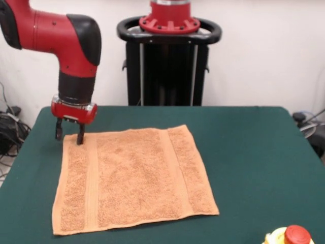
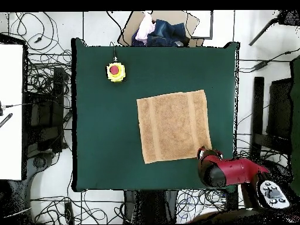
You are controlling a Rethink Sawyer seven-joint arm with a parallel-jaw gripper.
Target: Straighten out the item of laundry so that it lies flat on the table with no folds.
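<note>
**Towel flat; tool at its far-left corner**

In the front view the tool (image 1: 69, 134) stands at the far-left corner of the towel (image 1: 134, 178), fingers wide apart, tips down at the hem, gripping nothing visible. The towel lies spread with no folds seen, band stripes running near its left and right edges. Right of it, wide bare green surface (image 1: 264, 152) extends. A yellow-and-red button (image 1: 290, 236) sits at the near-right edge.

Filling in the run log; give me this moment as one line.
towel: flat, no visible folds | gripper: open, at towel's far corner | table: red-and-yellow button aside
</note>
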